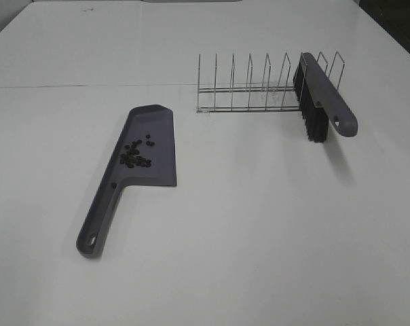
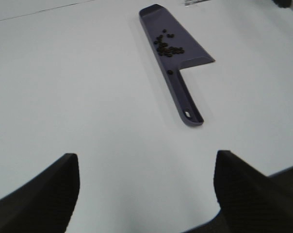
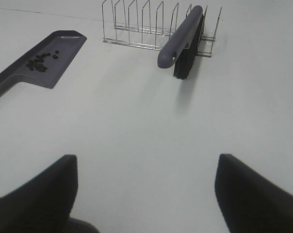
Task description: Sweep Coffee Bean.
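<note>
The coffee beans (image 1: 135,155) lie in a small dark cluster on the grey dustpan (image 1: 156,136), which rests flat on the white table with its handle toward the front left. They also show in the left wrist view (image 2: 168,46) and right wrist view (image 3: 39,61). The grey brush (image 1: 327,97) with black bristles stands in the wire rack (image 1: 249,85). My left gripper (image 2: 146,187) is open and empty, well short of the dustpan (image 2: 178,48). My right gripper (image 3: 145,189) is open and empty, well short of the brush (image 3: 181,36). Neither gripper shows in the high view.
The wire rack (image 3: 137,26) stands at the back right of the white table (image 1: 259,224). A seam line (image 1: 69,86) runs across the table behind the dustpan. A table edge shows at the corner of the left wrist view (image 2: 282,170).
</note>
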You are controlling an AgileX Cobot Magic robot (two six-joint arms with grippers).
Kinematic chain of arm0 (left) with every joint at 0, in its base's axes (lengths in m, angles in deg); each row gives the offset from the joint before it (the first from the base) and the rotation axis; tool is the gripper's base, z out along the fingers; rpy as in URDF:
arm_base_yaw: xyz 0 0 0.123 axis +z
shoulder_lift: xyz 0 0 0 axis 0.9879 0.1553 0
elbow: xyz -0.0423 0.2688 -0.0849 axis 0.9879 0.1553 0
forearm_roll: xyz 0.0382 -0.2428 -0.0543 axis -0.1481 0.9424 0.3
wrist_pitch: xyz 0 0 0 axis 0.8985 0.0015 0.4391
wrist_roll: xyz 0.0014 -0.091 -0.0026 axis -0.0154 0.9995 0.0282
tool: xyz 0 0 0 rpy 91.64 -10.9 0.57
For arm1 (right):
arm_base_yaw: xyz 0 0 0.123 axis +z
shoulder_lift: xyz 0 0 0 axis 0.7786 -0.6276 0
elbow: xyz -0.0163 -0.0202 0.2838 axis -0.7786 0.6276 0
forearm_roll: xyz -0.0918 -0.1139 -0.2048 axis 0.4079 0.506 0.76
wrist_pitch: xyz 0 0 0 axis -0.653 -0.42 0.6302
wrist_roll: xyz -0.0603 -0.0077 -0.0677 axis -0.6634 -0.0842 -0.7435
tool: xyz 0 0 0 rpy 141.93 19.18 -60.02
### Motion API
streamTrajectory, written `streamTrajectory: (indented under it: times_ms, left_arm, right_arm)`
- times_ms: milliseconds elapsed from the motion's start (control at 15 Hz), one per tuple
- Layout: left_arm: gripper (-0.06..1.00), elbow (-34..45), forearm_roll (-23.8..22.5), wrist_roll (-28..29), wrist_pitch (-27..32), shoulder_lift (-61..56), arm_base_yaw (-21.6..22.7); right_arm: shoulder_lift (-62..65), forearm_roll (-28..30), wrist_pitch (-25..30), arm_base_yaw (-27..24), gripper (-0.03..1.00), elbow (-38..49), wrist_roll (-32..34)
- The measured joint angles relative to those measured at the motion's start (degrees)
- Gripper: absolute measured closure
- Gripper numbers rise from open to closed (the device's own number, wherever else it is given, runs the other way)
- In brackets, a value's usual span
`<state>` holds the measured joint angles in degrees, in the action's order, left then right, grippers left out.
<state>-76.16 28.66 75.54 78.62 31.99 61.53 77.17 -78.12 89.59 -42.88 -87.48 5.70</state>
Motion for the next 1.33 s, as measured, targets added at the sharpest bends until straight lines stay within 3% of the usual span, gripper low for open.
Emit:
streamTrajectory:
  times_ms: [267,400,600,1333]
  left_arm:
    - [0.23,0.06,0.0,0.0,-0.06,-1.95,12.49]
    - [0.23,0.06,0.0,0.0,-0.06,-6.76,15.18]
    - [0.23,0.06,0.0,0.0,-0.06,-7.16,15.18]
    - [0.23,0.06,0.0,0.0,-0.06,-7.28,15.18]
  right_arm:
    - [0.17,0.0,0.0,-0.17,0.23,0.0,0.0]
    - [0.17,0.0,0.0,-4.3,0.23,0.0,0.0]
    - [0.17,0.0,0.0,-6.53,0.23,0.0,0.0]
    - [0.17,-0.06,0.0,-6.53,0.23,0.0,0.0]
